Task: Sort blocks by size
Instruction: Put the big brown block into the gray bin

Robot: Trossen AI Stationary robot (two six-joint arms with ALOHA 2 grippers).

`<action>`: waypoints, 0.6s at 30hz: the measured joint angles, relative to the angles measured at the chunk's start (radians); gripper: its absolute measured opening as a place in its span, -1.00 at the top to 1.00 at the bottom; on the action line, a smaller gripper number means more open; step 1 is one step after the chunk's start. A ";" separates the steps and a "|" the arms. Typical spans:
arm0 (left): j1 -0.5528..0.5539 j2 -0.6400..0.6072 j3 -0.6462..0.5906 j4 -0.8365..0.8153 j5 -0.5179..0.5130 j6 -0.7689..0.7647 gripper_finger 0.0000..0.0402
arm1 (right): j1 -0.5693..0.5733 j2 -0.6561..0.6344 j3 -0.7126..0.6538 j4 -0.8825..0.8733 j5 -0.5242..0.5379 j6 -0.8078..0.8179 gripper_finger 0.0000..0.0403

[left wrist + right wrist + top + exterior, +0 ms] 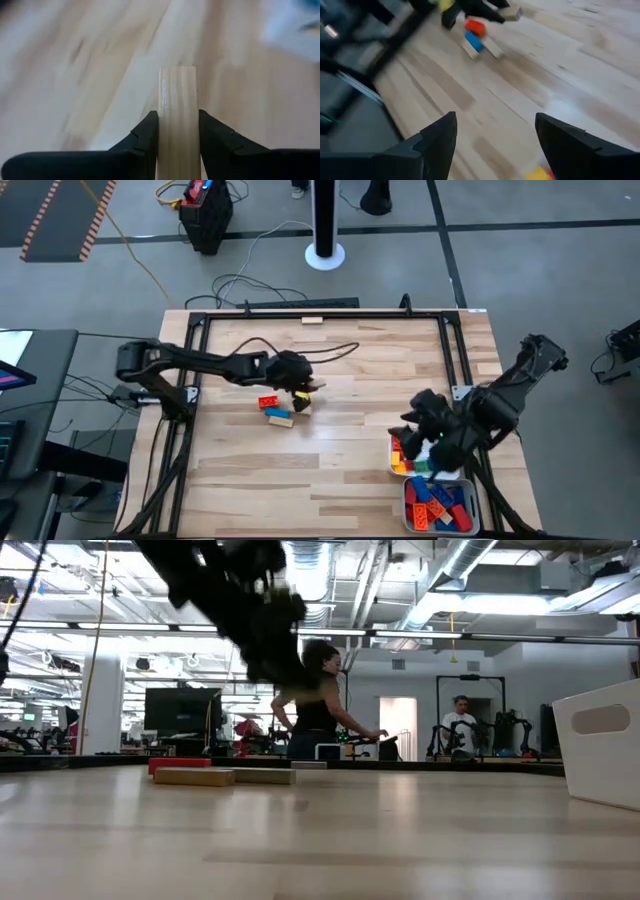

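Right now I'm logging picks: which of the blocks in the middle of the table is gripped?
The plain tan wooden block, clamped in the left gripper; the red and blue blocks lie loose.

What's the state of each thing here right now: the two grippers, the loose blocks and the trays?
Left gripper: shut on a tan wooden block, above the table.
Right gripper: open, empty, over the trays.
Loose blocks: red, blue and tan, lying on the table.
Trays: holding coloured blocks.

open-plan robotics lab: exposed ceiling ducts (470, 565), monitors (180, 712), other rigs (470, 715).
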 joint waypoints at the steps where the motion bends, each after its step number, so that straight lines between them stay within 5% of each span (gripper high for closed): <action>1: -0.011 -0.029 0.002 0.017 -0.003 0.031 0.51 | -0.020 -0.009 0.000 0.033 0.000 0.000 -0.45; 9: -0.112 -0.143 0.010 0.230 -0.108 0.254 0.51 | -0.266 0.009 0.000 0.258 -0.044 -0.177 -0.45; 18: -0.218 -0.146 0.090 0.132 -0.300 0.332 0.51 | -0.468 0.077 0.000 0.443 -0.179 -0.260 -0.45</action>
